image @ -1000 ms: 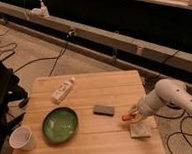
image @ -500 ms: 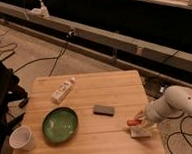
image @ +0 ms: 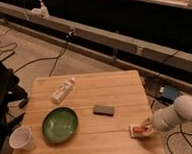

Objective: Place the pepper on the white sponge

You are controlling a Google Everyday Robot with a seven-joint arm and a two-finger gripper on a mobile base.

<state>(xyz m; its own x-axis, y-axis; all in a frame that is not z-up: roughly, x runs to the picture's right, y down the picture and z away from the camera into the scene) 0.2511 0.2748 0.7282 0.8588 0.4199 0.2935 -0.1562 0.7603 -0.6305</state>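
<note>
The small red-orange pepper [image: 139,130] lies on top of the pale white sponge [image: 142,132] near the front right corner of the wooden table [image: 86,95]. The white arm reaches in from the right. The gripper [image: 152,123] is at the sponge's right edge, just beside the pepper. The dark flat block [image: 103,110] lies left of the sponge, toward the table's middle.
A green bowl [image: 59,125] sits at the front left, with a white cup [image: 22,139] at the front left corner. A white bottle [image: 63,90] lies on its side at the back left. Cables run over the floor behind the table.
The arm has drawn back to the right. The pepper now lies on the sponge, apart from the gripper.
</note>
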